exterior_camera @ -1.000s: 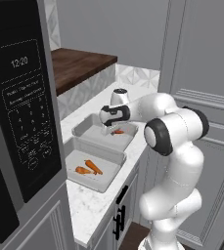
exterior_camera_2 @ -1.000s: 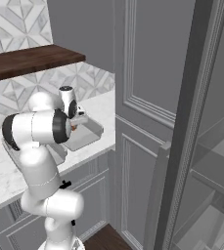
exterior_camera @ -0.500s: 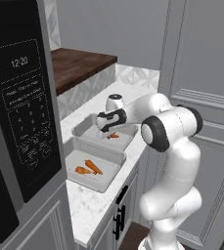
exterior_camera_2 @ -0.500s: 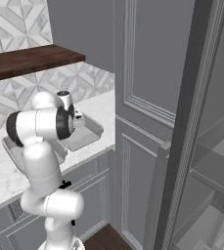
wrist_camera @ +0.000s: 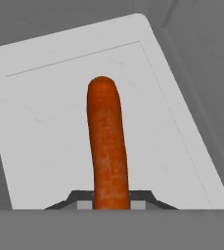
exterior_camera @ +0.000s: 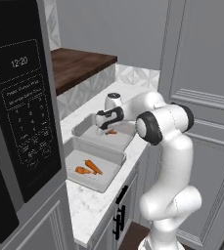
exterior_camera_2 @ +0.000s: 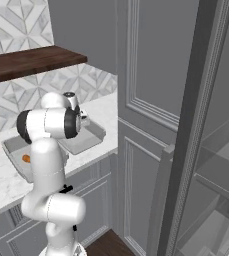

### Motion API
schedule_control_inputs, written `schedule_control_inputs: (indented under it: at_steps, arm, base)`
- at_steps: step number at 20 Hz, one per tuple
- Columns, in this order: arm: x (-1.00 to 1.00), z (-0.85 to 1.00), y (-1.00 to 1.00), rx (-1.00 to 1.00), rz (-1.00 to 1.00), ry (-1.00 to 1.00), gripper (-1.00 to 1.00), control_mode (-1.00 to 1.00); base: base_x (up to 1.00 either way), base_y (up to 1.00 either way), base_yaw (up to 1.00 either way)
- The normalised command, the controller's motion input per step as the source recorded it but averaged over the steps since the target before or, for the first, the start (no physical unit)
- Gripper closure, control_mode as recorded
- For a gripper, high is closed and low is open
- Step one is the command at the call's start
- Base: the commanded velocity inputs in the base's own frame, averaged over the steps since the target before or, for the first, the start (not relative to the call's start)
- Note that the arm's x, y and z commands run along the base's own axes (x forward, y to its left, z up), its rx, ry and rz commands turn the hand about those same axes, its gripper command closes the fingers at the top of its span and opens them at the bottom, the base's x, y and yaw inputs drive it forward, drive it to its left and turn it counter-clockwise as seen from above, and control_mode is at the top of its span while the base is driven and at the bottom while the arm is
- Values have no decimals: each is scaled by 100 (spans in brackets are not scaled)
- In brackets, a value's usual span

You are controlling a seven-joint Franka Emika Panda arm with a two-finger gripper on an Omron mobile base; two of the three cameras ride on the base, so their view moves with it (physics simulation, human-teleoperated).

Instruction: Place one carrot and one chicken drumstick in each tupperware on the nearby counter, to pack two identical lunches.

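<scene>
A white robot arm reaches over a white marbled counter (exterior_camera: 91, 215) where two shallow light-grey tupperware trays sit side by side, touching.

From the left base view, the gripper (exterior_camera: 105, 131) hangs low over the far tupperware (exterior_camera: 84, 128), at about 12 o'clock from the near tupperware (exterior_camera: 101, 185). Its jaws are pinched onto a carrot (exterior_camera: 112, 132), whose orange end pokes out just beside the fingers above the far tray's floor.

The near tray holds a second carrot (exterior_camera: 93, 166) lying at a slant, with a smaller orange-brown piece (exterior_camera: 82, 170) at its 8 o'clock, close against it; what that piece is cannot be told.

From the hand view, the held carrot (wrist_camera: 106, 141) runs from the fingers at 6 o'clock straight up toward 12 o'clock, its rounded tip over the middle of the pale tray floor (wrist_camera: 45, 122). Whether it touches the floor cannot be told.

A black microwave (exterior_camera: 15, 127) stands at 9 o'clock of the trays. A dark wooden top (exterior_camera: 77, 66) lies beyond them at 12 o'clock. Tall grey panelled cabinet doors (exterior_camera: 206, 97) rise at 3 o'clock.
</scene>
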Motion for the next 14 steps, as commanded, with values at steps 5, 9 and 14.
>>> schedule_control_inputs:
  at_steps: [5, 9, 14]
  arm:
    - [-9, 0, 0, 0, 0, 0, -100, -100]
    - [0, 0, 0, 0, 0, 0, -100, -100]
    - [0, 0, 0, 0, 0, 0, -100, -100]
  base:
    - [0, 0, 0]
    - [0, 0, 0]
    - [0, 0, 0]
